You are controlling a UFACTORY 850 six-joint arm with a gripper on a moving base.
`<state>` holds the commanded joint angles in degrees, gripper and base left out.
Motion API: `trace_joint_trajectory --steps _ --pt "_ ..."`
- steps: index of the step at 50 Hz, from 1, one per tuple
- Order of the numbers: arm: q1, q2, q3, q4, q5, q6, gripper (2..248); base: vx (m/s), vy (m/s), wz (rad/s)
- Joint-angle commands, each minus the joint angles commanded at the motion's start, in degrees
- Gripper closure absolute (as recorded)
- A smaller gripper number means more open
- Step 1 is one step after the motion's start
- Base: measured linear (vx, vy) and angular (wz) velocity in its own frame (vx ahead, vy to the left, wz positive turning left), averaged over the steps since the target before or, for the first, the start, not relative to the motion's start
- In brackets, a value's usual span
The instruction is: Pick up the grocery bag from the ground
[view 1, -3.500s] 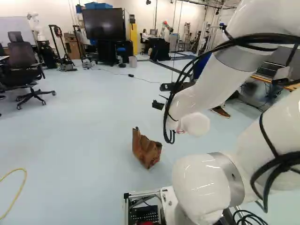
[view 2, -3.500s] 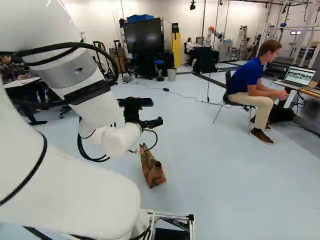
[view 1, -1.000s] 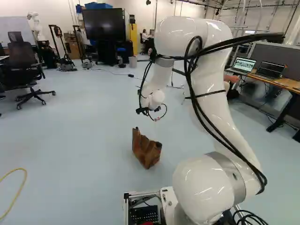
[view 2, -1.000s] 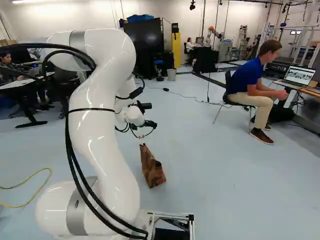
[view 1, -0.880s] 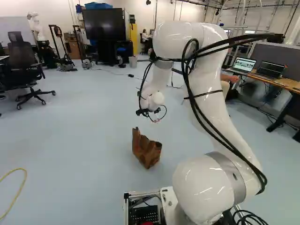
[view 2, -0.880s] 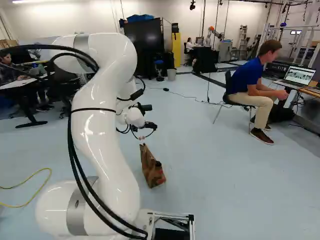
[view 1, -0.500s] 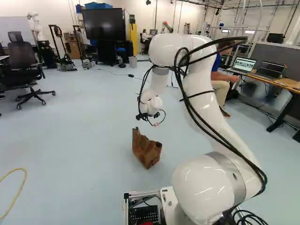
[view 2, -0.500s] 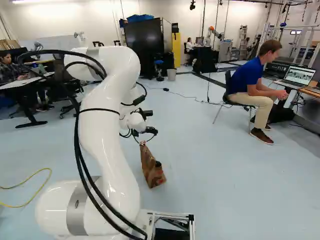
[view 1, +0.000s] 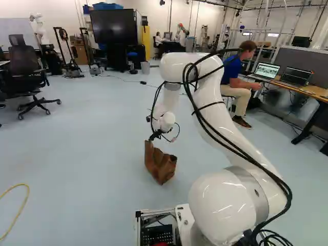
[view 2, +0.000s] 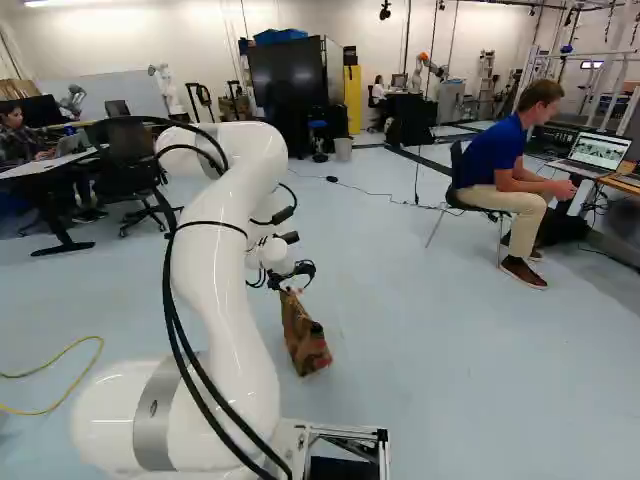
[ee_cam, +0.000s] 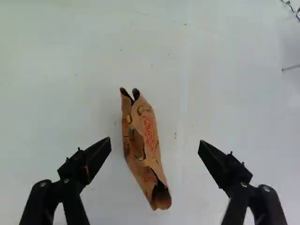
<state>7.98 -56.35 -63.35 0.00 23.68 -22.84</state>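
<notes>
You are working on the approach, by the look of it: the gripper (ee_cam: pixel 155 142) is hanging above the brown paper grocery bag (view 2: pixel 305 335), its two fingers standing wide apart and clamping nothing. The bag is resting on the floor (view 1: pixel 77 154) ahead of the base, and in the wrist view it is showing ahead of and between the fingers, its narrow width lying across the gap, a little nearer one finger. Whether a fingertip is touching the paper, you cannot tell. Your next move is calling for a small centring shift, then a straight descent until the fingers are flanking the upper edge, and only then closing and lifting. You are risking a folded rim or a tipped bag if one finger is coming down on the paper.
</notes>
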Motion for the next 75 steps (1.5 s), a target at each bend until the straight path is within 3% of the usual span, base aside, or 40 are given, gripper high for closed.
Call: trace_joint_trajectory --steps 13,75 --pt "0.00 -4.87 -3.36 0.00 0.00 -2.29 3 0.000 0.000 0.000" --pt "0.00 -28.82 -23.06 0.00 0.00 -2.38 3 0.000 0.000 0.000"
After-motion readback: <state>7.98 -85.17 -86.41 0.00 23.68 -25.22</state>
